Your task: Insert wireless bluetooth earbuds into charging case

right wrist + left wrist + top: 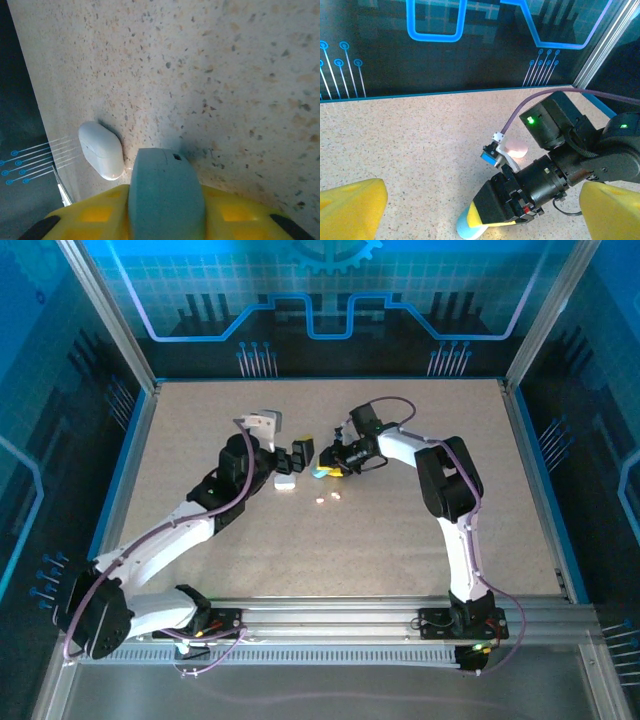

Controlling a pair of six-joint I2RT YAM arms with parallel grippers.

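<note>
The earbuds [320, 500] show as two tiny pale specks just below the middle of the top view. They lie loose on the table [420, 530], near the cases but apart from each of them, so the insertion looks not yet done for these two. Just above them, the pale blue case [166, 192] is pinched across its sides between the yellow pads of the right tool [337, 462], low against the table. That hold seems meant to keep the smooth pebble shape from sliding or turning while an earbud is pressed in. Whether its lid is up I cannot tell. The white case [101, 150] lies just beside the blue one, to its left in the right wrist view, with a narrow gap between them. A pink case [516, 148] rests further off, past the right tool, right of centre in the left wrist view. The left tool [298, 455] faces the right one from close by, its fingers [351, 207] spread wide with nothing held. It is probably kept free so it can fetch an earbud.
</note>
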